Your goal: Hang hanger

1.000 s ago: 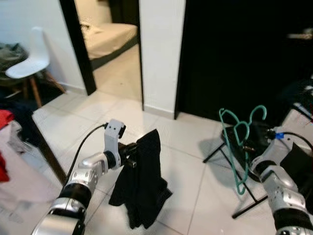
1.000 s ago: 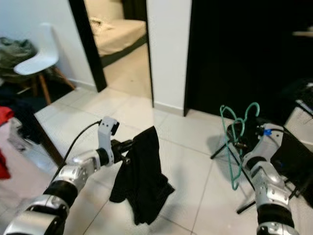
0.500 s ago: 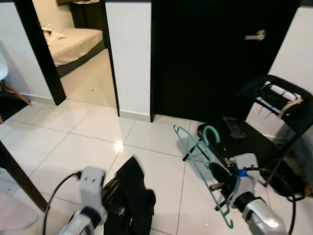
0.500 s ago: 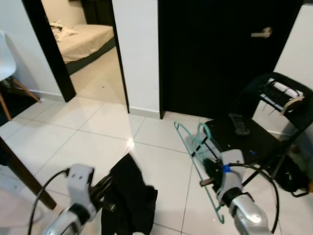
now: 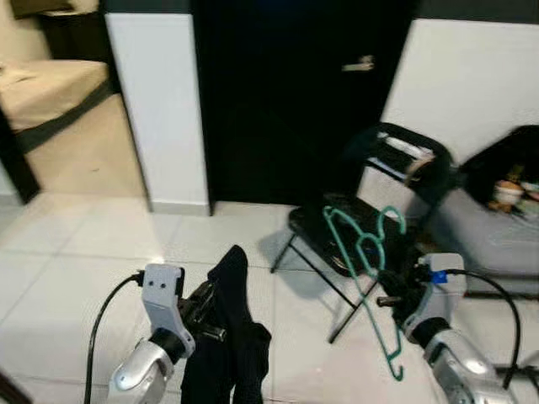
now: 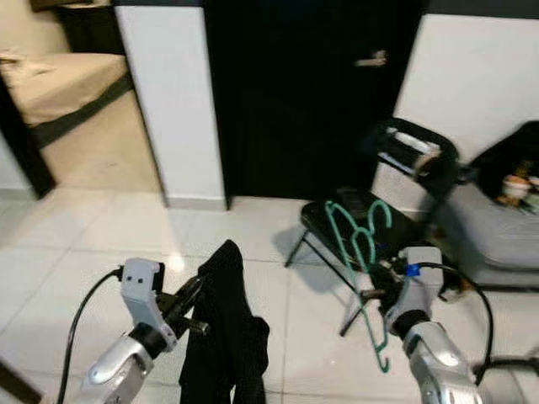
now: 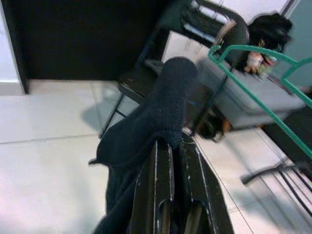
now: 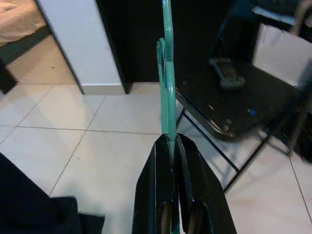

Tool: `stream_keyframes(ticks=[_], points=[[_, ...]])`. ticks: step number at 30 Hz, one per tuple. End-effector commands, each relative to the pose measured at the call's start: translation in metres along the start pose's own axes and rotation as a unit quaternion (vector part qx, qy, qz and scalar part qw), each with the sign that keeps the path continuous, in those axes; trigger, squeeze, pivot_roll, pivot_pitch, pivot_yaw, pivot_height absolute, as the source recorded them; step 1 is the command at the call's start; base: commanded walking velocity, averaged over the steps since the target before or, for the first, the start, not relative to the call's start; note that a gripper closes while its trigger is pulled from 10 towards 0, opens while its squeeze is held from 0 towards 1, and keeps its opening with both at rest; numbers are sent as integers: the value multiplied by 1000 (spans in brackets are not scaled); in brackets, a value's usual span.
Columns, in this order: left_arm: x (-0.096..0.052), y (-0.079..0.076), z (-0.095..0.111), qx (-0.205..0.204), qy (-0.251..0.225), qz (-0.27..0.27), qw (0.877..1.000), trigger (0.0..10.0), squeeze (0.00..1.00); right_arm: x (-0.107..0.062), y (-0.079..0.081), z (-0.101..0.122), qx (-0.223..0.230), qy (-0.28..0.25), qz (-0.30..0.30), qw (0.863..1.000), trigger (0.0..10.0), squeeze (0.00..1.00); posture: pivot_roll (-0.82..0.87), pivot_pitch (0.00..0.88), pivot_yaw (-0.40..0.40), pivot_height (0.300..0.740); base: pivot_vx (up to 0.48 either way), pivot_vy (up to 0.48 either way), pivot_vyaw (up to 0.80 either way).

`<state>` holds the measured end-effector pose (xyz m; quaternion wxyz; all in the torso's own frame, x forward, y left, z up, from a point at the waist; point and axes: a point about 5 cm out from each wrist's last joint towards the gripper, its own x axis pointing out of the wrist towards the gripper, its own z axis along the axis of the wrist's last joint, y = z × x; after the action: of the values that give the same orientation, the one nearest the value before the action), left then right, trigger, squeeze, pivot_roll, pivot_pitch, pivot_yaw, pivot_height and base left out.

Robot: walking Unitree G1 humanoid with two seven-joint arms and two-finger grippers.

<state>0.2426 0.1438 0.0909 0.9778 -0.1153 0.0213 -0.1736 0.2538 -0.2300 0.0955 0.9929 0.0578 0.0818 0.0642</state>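
Green wire hangers (image 5: 365,268) stick up from my right gripper (image 5: 389,292), which is shut on them partway up; the hooks curl at the top. In the right wrist view the green wire (image 8: 167,87) runs straight out from between the black fingers (image 8: 161,195). A black garment (image 5: 227,337) hangs limp from my left gripper (image 5: 207,313), which is shut on it low at the left. The left wrist view has the cloth (image 7: 156,117) bunched over the fingers (image 7: 165,195), with a green hanger (image 7: 258,92) off to one side.
A black folding chair (image 5: 370,194) stands just behind the hangers, small things on its seat and back. Behind it is a black door (image 5: 286,93) with a handle. A grey storage box (image 5: 488,236) lies at the right. A bedroom doorway (image 5: 50,109) opens at the left. White tiles (image 5: 76,278) cover the floor.
The camera has swung to the right: the bedroom doorway slid left and the chair and storage box came in. Both grippers keep their hold on garment and hangers.
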Motion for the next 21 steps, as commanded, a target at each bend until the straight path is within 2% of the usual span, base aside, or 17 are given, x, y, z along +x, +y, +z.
stream_keyframes(ticks=[1, 21], points=[[-2, -2, 8, -11, -7, -2, 1000, 10000, 0, -2, 2, 5, 10, -3, -2, 1000, 10000, 0, -92, 0, 3, 740, 0, 0, -788], [0, 1, 11, -30, 1, -3, 1000, 10000, 0, 1, 5, 8, 31, -1, 5, 1000, 10000, 0, -81, 0, 6, 740, 0, 0, -788]])
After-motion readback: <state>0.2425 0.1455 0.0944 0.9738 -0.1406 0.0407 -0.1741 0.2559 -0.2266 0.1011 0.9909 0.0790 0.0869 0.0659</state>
